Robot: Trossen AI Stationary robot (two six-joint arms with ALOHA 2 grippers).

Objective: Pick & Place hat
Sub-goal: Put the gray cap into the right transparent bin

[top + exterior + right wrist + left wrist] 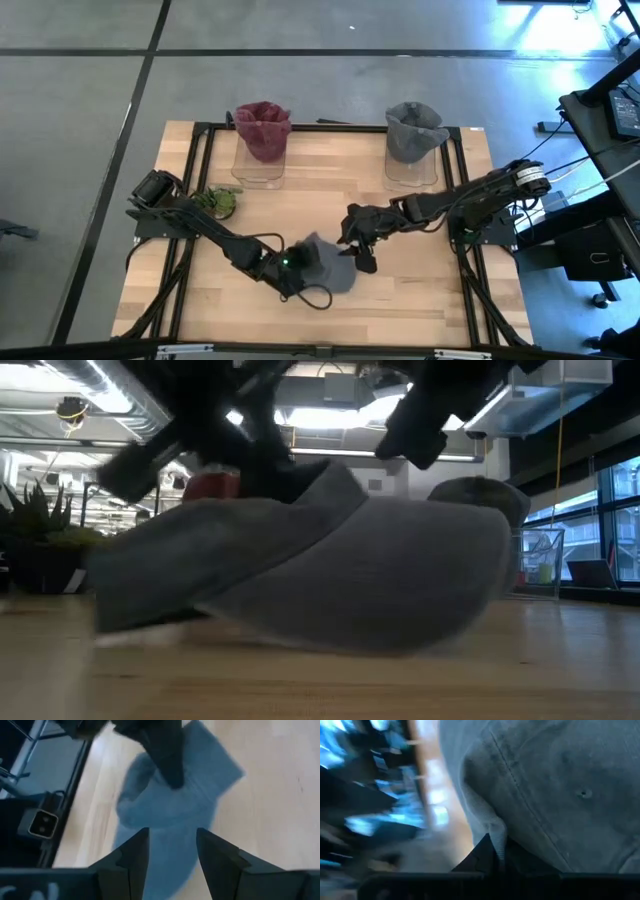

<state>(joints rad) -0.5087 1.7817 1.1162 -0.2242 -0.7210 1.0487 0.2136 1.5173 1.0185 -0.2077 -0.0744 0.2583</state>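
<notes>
A grey hat (332, 268) lies on the wooden table near its front middle. It fills the low view (330, 580). My left gripper (303, 262) comes from the table's left and is shut on the hat's left side. My right gripper (362, 255) comes from the right and is open, its two fingers standing just above the hat's right side (165, 815). I cannot tell whether it touches the hat. The right wrist view also shows my left gripper's dark fingers (167, 760) on the hat. My left gripper pinches a fold of the hat's cloth (496, 831) between its two fingers. The fingers come slanting down from the table's left. The cloth rises in a peak (335, 472) at the hold, and the hat's lower side (330, 645) rests on the table.
Two clear stands are at the table's far side. One carries a maroon hat (262, 128) and the other a grey hat (413, 128). A small green plant (216, 201) stands at the left, beside my left arm. Bare wood lies between the stands and the grippers.
</notes>
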